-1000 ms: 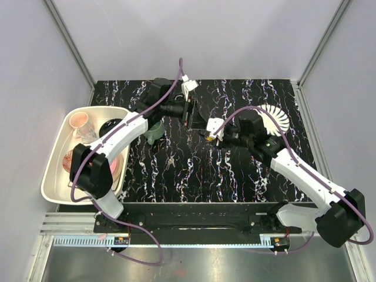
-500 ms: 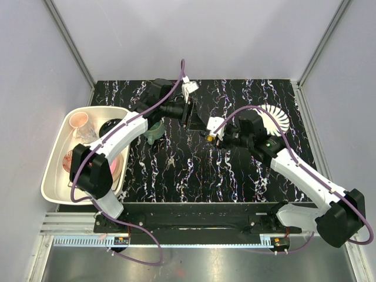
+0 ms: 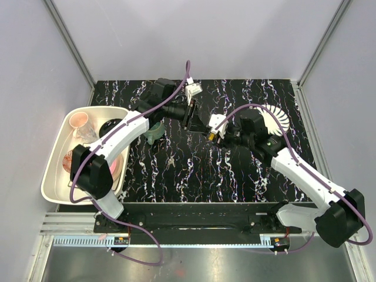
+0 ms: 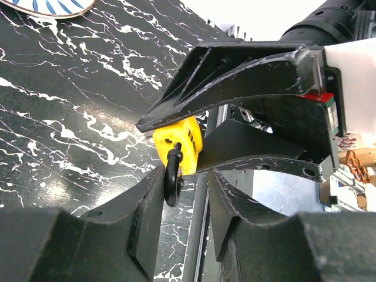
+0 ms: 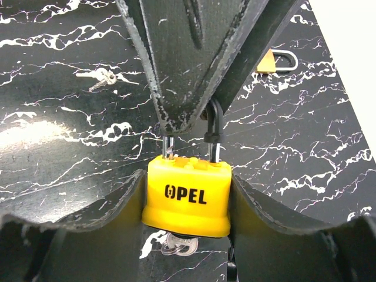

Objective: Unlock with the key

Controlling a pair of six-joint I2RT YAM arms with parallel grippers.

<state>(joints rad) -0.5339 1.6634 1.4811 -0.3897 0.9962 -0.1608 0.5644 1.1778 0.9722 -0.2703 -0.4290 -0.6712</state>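
A yellow padlock (image 5: 188, 194) marked OPEL is clamped by its body between the fingers of my right gripper (image 5: 188, 183), held above the table. A silver key (image 5: 176, 244) on a ring sticks out of its underside. The black shackle (image 4: 172, 176) points at my left gripper (image 4: 185, 173). It lies between the narrowed jaws, against the left finger and apart from the right one. In the top view the left gripper (image 3: 197, 120) and the right gripper (image 3: 216, 134) meet at the padlock (image 3: 210, 134) over the table's middle.
A brass padlock (image 5: 276, 60) and a loose bunch of keys (image 5: 100, 76) lie on the black marble table. A white tub (image 3: 59, 126) of dishes sits at the left, a green cup (image 3: 155, 132) beside it, and a blue-striped plate (image 3: 276, 119) at the back right.
The left gripper's jaws have narrowed from wide open around the shackle. Both grippers have barely moved while staying together.
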